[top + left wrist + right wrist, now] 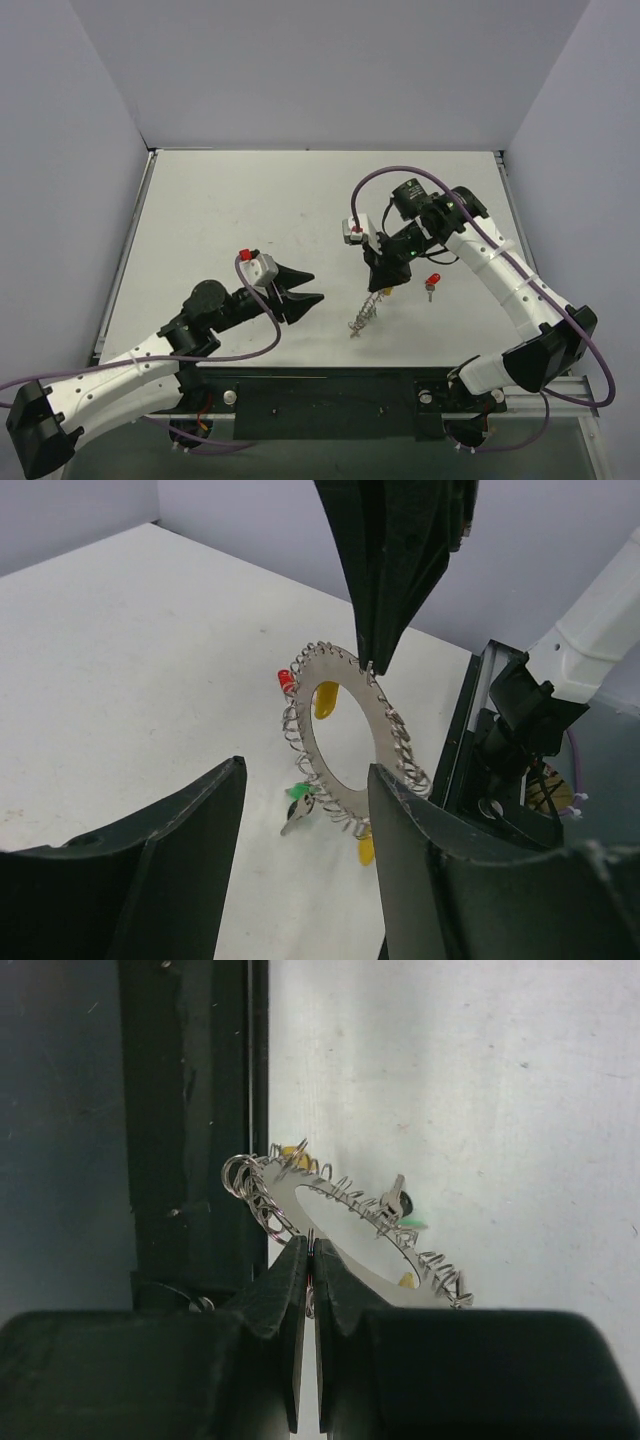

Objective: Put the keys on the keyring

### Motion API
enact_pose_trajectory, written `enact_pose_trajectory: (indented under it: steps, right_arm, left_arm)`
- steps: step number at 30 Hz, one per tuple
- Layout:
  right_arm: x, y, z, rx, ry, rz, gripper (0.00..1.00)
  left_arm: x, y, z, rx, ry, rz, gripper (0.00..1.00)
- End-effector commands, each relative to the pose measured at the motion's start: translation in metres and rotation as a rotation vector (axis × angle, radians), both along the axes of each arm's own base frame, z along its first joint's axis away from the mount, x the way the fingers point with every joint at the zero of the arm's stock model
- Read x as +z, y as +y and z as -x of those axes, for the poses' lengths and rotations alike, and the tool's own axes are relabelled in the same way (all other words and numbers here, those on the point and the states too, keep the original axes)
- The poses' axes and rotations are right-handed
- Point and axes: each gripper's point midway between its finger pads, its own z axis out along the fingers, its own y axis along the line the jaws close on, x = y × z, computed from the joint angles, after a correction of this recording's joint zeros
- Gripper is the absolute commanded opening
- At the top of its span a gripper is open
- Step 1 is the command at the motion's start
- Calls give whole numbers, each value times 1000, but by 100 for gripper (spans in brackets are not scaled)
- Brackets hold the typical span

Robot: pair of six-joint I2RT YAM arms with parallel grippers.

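Note:
My right gripper (384,286) is shut on the top edge of the keyring (364,314), a flat silvery ring wrapped in coiled wire, and holds it on edge clear of the table. The wrist view shows the fingertips (297,1260) pinching a wire loop of the keyring (352,1222). A green-headed key (299,793) and two yellow-headed keys (326,699) hang on the keyring (345,742). A red-headed key (432,283) lies loose on the table right of it. My left gripper (305,288) is open and empty, just left of the ring, which hangs beyond its fingertips (232,772).
The black front rail (330,400) of the table runs just below the ring. The right arm's base and cable (530,730) stand behind the ring in the left wrist view. Grey walls enclose the white table (250,210).

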Motion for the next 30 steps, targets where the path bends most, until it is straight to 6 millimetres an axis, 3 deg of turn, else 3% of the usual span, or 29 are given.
enact_pose_trajectory:
  steps: [1,10,22,30]
  right_arm:
    - [9,1,39,205,-4,-99,0]
    - [6,6,47,240,22,-126,0]
    - [7,10,50,248,47,-143,0]
    - [6,11,50,250,54,-146,0]
  left_arm:
    - [15,-21,7,-102,-22,81,60]
    - [3,-60,21,-154,-34,98,60]
    - [-2,-79,-2,-40,-69,126,54]
    - [-1,-94,11,-145,-76,150,47]
